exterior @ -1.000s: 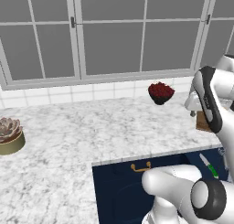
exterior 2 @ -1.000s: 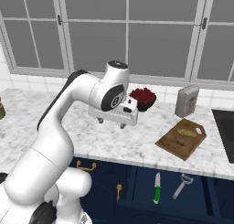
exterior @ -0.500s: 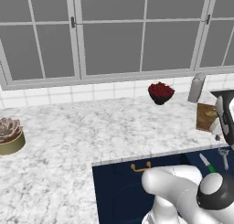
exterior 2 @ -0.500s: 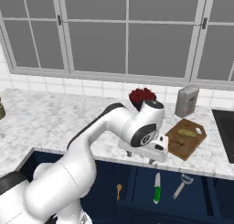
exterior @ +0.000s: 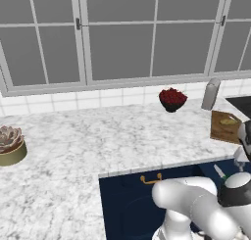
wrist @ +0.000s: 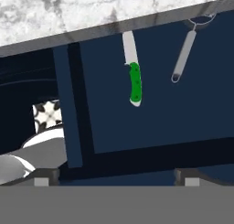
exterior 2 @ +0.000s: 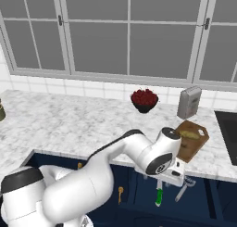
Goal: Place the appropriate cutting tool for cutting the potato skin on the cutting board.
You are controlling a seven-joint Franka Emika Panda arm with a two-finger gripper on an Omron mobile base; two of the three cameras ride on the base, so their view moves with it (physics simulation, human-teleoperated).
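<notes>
Descent from over the desk [exterior 2: 69,124] to the open drawer [wrist: 183,113] just done, leaving tool [exterior 2: 175,179] spread wide, empty, facing peeler [wrist: 183,54] at 1 o'clock and green-handled knife [wrist: 134,77] at 12; nothing picked yet, potato [exterior 2: 190,134] lying on cutting board [exterior 2: 187,147] at 12 o'clock above tool.

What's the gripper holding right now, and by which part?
Nothing. The gripper is open over the drawer, clear of the green-handled knife and the peeler lying inside.
</notes>
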